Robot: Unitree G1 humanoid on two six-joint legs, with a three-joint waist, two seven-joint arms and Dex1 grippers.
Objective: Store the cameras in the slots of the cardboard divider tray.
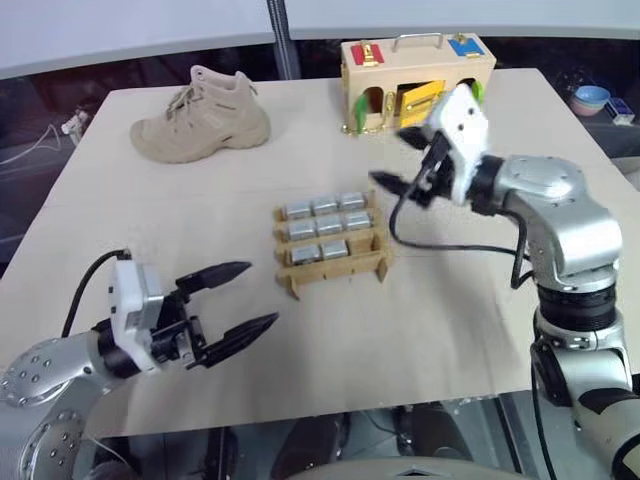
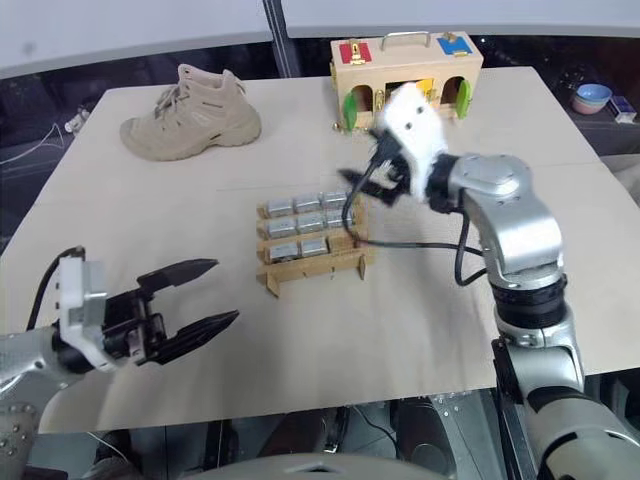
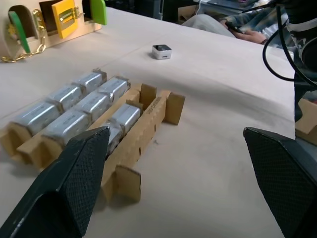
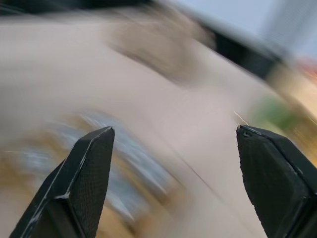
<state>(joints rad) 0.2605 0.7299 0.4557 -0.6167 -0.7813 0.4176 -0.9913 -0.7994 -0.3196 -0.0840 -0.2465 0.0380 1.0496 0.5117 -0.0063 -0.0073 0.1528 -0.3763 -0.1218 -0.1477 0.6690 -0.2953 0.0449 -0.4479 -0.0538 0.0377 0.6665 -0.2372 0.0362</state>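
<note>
The cardboard divider tray (image 1: 336, 270) lies mid-table, and several silver-grey cameras (image 1: 327, 226) sit in its slots in three rows. The front row's right-hand slot (image 3: 157, 101) holds nothing. In the left wrist view one loose camera (image 3: 162, 51) with a black face rests on the table beyond the tray. My right gripper (image 1: 393, 158) hovers open just above and right of the tray's far corner, with nothing between its fingers (image 4: 81, 178). Open and empty too, my left gripper (image 1: 258, 294) is low over the table, in front and to the left of the tray, pointing toward it.
A tan shoe (image 1: 205, 115) lies at the far left. A wooden box (image 1: 415, 75) with coloured doors stands at the far middle, close behind my right gripper. A blue bowl (image 1: 592, 97) sits off the table at the right. A seated person (image 3: 233, 25) is beyond the table.
</note>
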